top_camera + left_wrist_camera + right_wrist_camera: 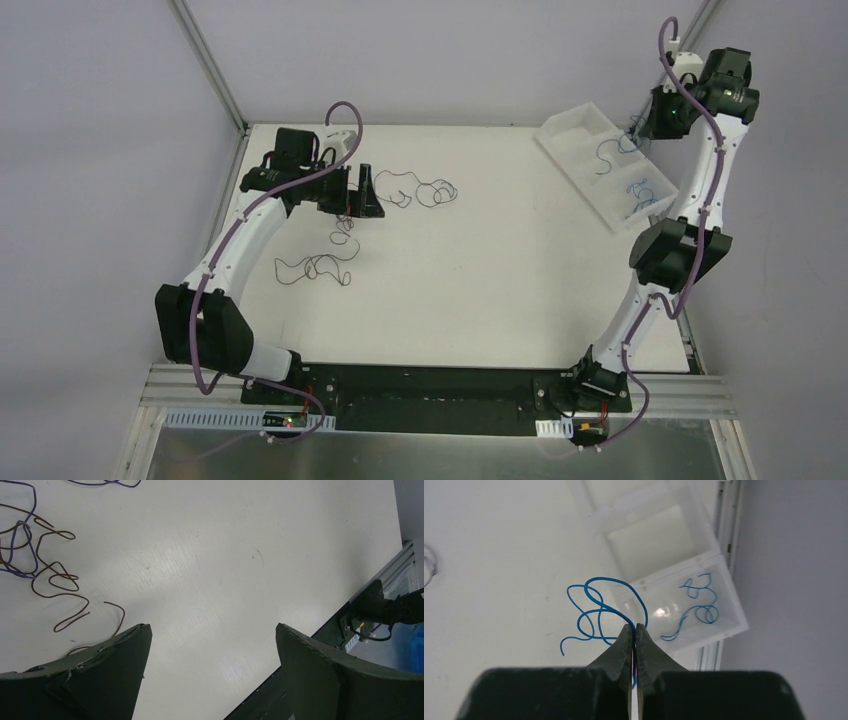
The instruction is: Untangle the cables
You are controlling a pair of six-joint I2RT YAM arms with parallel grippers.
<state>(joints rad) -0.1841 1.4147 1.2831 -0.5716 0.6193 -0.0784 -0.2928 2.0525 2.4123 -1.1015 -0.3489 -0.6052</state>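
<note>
Seen from above, the left claw [365, 192] sits well above the table [500, 290]. One tangle of dark cables [425, 190] lies just to its right, and a second dark tangle [318, 265] lies nearer the arm bases. The right claw [640, 130] is at the far right above a clear tray [570, 120], where blue strands [635, 192] show. This view does not show how its jaws stand.

In the left wrist view, the left claw [212, 630] is spread wide with nothing between its fingers. A brown cable [60, 580] curls on the table off to the left, one end near the left fingertip, and a violet-blue cable [27, 550] is wound through it.

In the right wrist view, the right claw [634, 629] is pinched closed on a blue cable [599, 605]. The cable's loops fan out beyond the tips, over the table and the tray [736, 612] edge. A second blue cable [699, 605] lies in the tray's nearer compartment.
</note>
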